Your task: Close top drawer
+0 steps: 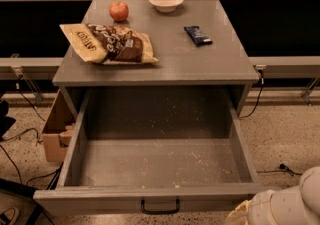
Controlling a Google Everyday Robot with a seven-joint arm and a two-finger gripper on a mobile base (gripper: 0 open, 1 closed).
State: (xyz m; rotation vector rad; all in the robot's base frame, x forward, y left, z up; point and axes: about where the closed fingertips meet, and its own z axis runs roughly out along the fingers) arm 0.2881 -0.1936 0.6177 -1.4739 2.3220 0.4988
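The top drawer (160,161) of the grey cabinet is pulled fully out toward me. Its deep grey interior is empty except for pale crumbs. Its small black bar handle (160,206) sits mid-front at the bottom edge of the view. The two lower drawer fronts are out of view. My gripper (250,211) shows only as a cream-white rounded mass at the bottom right corner. It is beside the drawer's front right corner and to the right of the handle.
On the cabinet top (200,64) lie a chip bag (107,43), a red apple (119,11), a white bowl (166,1) and a dark snack bar (198,35). A cardboard box (55,134) stands left of the cabinet. Cables run across the speckled floor.
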